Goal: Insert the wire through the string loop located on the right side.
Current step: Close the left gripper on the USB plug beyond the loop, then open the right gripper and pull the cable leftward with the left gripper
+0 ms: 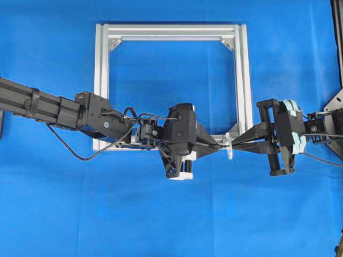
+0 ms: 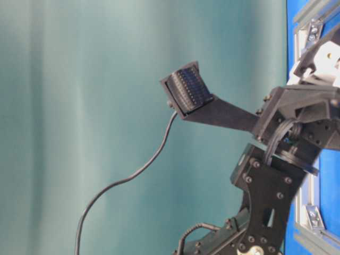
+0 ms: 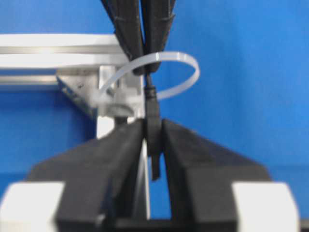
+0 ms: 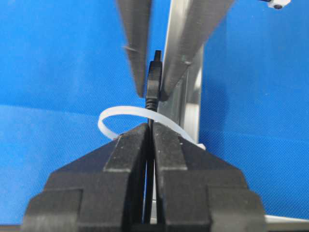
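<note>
The whitish string loop stands at the silver frame's front right corner, between my two grippers. In the right wrist view my right gripper is shut on the thin black wire just below the loop. The wire's plug sticks out past the loop, between the left gripper's fingers. In the left wrist view my left gripper is slightly open around that plug, with the loop just beyond it. Seen from overhead, the left gripper and right gripper meet tip to tip at the loop.
The square aluminium frame lies flat on the blue table, with triangular brackets in its corners. The left arm reaches across the frame's front rail. In the table-level view a thin black cable curves away from behind a ribbed finger pad.
</note>
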Controlling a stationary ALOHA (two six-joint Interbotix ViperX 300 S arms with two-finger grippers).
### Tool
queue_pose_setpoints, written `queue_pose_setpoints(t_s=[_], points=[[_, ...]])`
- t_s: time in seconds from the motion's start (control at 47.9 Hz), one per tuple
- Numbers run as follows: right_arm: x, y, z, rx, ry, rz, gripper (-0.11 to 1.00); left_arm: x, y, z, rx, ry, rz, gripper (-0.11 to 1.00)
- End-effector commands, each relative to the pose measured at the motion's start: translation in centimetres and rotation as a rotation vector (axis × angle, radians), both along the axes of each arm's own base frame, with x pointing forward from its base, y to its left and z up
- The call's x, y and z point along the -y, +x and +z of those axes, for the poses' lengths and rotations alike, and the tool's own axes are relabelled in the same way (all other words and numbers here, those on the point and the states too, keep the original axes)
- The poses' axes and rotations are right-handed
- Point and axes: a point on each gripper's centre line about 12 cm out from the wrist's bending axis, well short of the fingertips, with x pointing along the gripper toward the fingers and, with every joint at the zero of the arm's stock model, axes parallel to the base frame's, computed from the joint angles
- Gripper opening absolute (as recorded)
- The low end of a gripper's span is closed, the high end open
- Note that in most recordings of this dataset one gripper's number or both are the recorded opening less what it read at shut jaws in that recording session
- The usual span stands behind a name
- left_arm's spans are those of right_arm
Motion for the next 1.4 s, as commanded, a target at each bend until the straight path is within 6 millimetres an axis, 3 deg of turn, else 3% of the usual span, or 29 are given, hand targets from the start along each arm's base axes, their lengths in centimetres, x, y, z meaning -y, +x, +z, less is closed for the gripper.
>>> queue_pose_setpoints(t_s=[0.0, 0.584, 0.689, 0.918, 0.981, 1.189, 1.377], points=[[-0.1, 0.6, 0.7, 0.030, 0.004, 0.000, -0.04, 0.2, 0.6, 1.8, 0.052, -0.003, -0.004, 0.07], [0.0, 0.0, 0.4, 0.008, 0.009, -0.003, -0.01, 0.4, 0.5, 1.9, 0.055, -0.006, -0.007, 0.08], [0.0, 0.0, 0.3, 0.000, 0.013, -0.008, 0.15, 0.4, 0.5, 1.9, 0.056, -0.006, -0.007, 0.08], [0.1, -0.1, 0.1, -0.024, 0.016, -0.020, 0.82, 0.4, 0.4, 1.8, 0.053, -0.005, -0.007, 0.08], [0.1, 0.0, 0.1, -0.021, 0.017, -0.019, 0.94, 0.4, 0.4, 1.9, 0.055, -0.006, -0.007, 0.08], [0.1, 0.0, 0.1, -0.022, 0.014, -0.019, 0.93, 0.4, -0.1, 2.0, 0.049, -0.001, -0.009, 0.08], [0.1, 0.1, 0.2, -0.018, 0.015, -0.018, 0.93, 0.2, -3.0, 2.7, 0.053, 0.004, -0.012, 0.08]])
